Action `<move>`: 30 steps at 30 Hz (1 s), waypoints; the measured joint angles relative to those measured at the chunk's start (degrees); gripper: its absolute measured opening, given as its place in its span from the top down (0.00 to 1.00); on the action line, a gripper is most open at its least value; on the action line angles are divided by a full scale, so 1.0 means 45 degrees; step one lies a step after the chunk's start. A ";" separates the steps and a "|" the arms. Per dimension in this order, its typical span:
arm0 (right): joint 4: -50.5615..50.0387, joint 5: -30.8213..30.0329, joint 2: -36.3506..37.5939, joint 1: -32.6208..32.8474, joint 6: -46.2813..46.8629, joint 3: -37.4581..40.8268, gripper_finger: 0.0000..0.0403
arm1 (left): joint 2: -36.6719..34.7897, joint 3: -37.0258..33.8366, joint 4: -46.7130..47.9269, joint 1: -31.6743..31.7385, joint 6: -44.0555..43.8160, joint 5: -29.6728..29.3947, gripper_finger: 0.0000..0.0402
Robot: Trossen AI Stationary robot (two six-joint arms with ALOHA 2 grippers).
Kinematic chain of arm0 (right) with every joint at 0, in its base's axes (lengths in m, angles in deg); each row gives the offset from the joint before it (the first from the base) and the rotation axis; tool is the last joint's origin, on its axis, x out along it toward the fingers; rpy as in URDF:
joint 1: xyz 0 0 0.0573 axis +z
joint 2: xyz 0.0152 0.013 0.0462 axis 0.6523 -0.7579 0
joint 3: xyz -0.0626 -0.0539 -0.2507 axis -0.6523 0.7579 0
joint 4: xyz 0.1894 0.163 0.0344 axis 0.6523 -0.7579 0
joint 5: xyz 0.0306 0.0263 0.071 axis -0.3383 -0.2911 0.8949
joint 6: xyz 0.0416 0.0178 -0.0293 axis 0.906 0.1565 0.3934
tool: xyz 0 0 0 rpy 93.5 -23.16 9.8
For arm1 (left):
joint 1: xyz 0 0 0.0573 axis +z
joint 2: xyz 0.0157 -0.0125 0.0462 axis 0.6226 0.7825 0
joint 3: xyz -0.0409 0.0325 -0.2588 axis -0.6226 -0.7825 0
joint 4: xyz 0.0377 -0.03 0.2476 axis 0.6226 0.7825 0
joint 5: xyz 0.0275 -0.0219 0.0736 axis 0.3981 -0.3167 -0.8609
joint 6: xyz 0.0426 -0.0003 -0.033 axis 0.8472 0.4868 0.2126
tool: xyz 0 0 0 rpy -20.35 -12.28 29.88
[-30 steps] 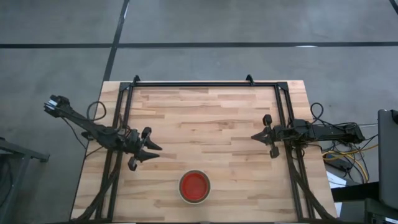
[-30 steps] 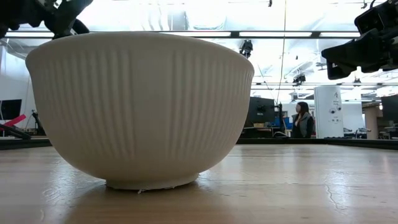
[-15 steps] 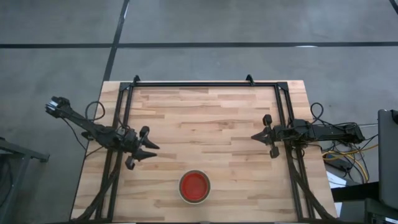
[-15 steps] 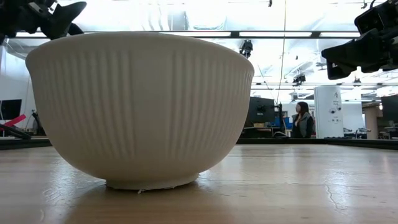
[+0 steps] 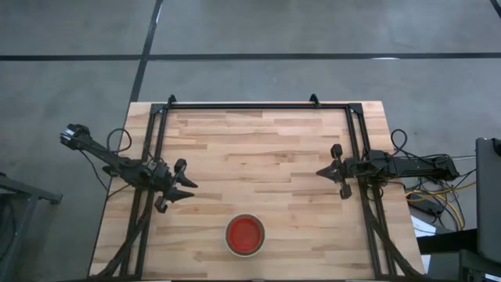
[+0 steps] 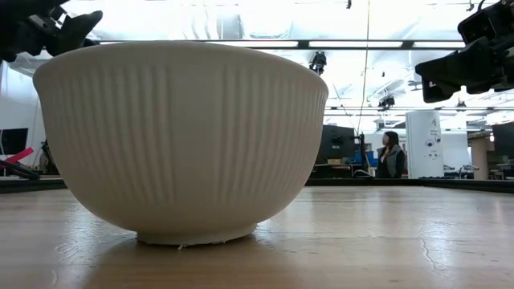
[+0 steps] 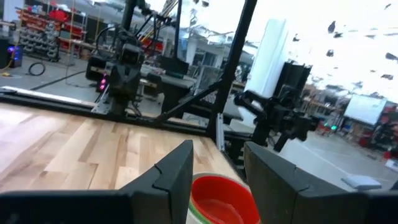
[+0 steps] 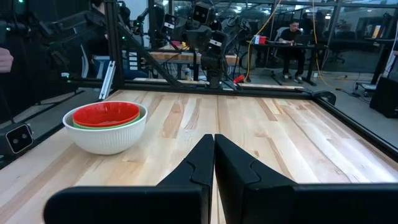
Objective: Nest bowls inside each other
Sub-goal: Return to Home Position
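1 white bowl [image 8: 106, 140]; 1 red bowl [image 8: 106, 114]; green bowls [image 8: 140, 117], number hidden; 2 claws, left claw [image 5: 191, 190] and right claw [image 5: 319, 171]

Red bowl [image 8: 106, 114], green bowl [image 8: 140, 116] rim, vertically ribbed off-white bowl [image 6: 181, 136], pale plank-striped wooden table [image 5: 258, 149].

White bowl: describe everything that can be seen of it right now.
The white bowl is round, off-white and plastic-looking, with fine vertical ribs outside and a low foot. It stands upright on the wooden table, near the edge by the low camera, between the arms. Nested in it are a green bowl, only its rim showing, and a red bowl on top. The left pincer and right pincer are clear of it.
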 joint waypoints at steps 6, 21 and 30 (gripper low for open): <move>0.0000 0.0002 0.0000 0.0000 0.0002 -0.0004 0.98 | -0.0359 -0.0442 -0.0205 0.0005 0.0079 0.0059 0.63; 0.0000 0.0002 0.0004 0.0003 0.0000 -0.0003 0.98 | -0.0497 -0.0490 0.1839 0.0005 0.0390 0.0099 0.63; 0.0000 0.0002 0.0003 0.0003 0.0001 -0.0001 0.98 | -0.0497 -0.0499 0.3722 0.0005 -0.0020 0.0094 0.63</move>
